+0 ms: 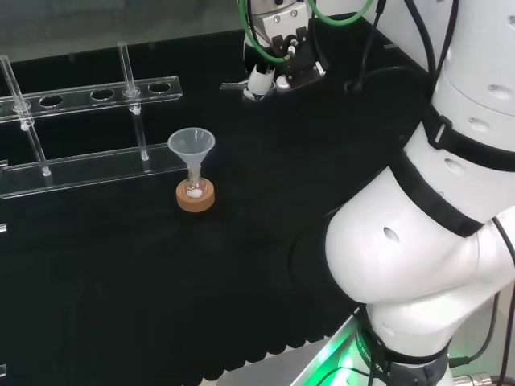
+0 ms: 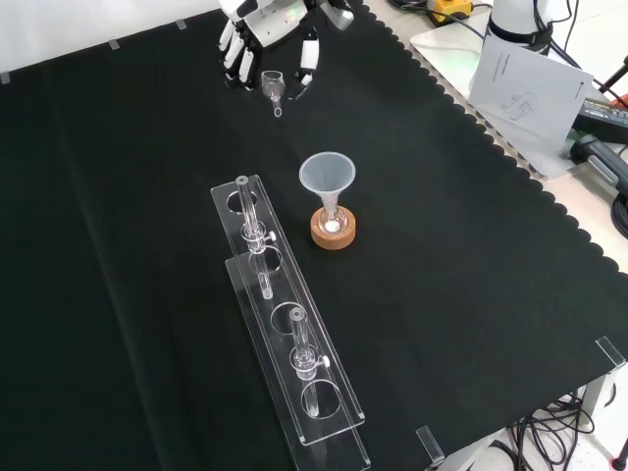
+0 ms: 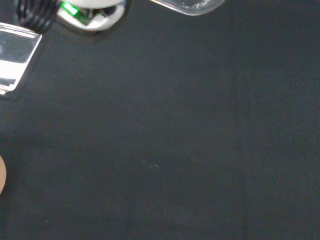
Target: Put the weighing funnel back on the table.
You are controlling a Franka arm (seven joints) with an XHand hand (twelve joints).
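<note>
Weighing funnel [image 2: 274, 88]: small clear piece, pinched between the fingers [image 2: 234, 54] and thumb of the hand [image 2: 271, 26], stem slanting down toward the bench [image 2: 118, 196]. Location, front view: beyond and left of the funnel [image 2: 327, 175], well apart from it. Hand: palm downward, fingers pointing down and curled about the piece. Contact with the bench: none.

In the front view the black and white robot hand [image 2: 267, 27] is cut off above the palm by the top edge. In the wrist view the small clear weighing funnel [image 3: 187, 5], round cork ring [image 3: 1, 175] and clear plastic rack [image 3: 12, 57] are cropped.
</note>
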